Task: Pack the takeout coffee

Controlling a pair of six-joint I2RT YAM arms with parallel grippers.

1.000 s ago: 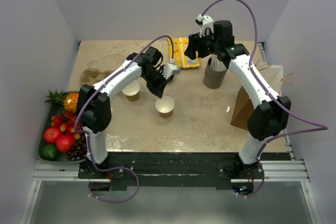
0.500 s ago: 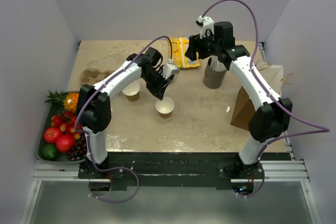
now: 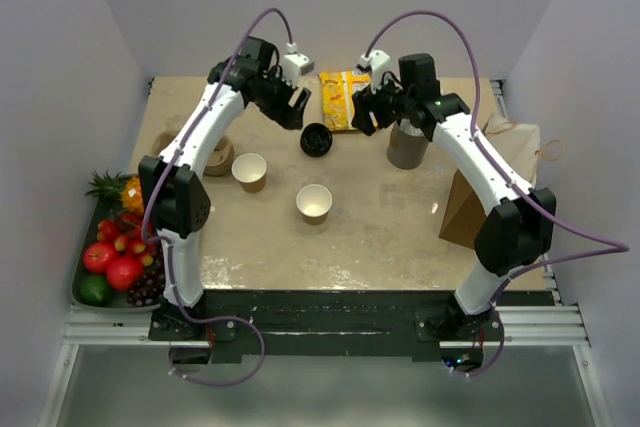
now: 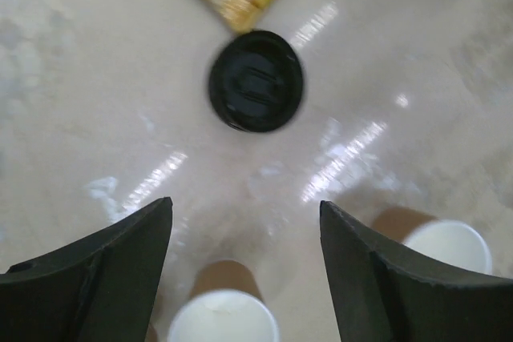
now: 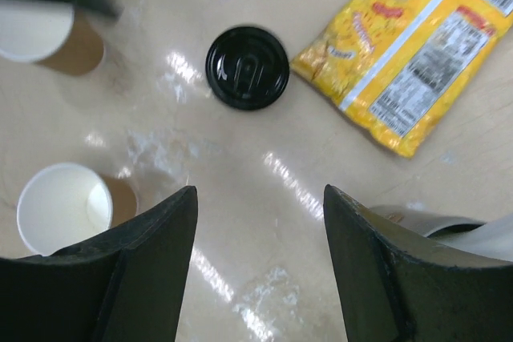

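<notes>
Two kraft-brown paper cups stand open and lidless: one [image 3: 249, 171] left of centre, the other [image 3: 314, 203] mid-table. One black lid [image 3: 316, 139] lies flat behind them, beside the snack bag. My left gripper [image 3: 291, 107] hovers open just left of and behind the lid. In the left wrist view the lid [image 4: 256, 81] lies ahead of the open fingers [image 4: 120, 270], with the cups [image 4: 223, 322] [image 4: 447, 244] below. My right gripper [image 3: 363, 115] hangs open to the lid's right; its view shows the lid [image 5: 247, 67] and both cups [image 5: 36, 30] [image 5: 60, 207].
A yellow snack bag [image 3: 342, 99] lies at the back centre. A taller grey cup [image 3: 407, 145] stands under the right arm. A brown paper bag [image 3: 468, 202] stands at the right edge. A cardboard carrier [image 3: 212, 153] shows behind the left arm. A fruit tray [image 3: 84, 295] sits far left.
My left gripper has opened, risen from above the middle cup and swung to the back. The black lid now shows on the table. The right gripper has shifted slightly toward the front.
</notes>
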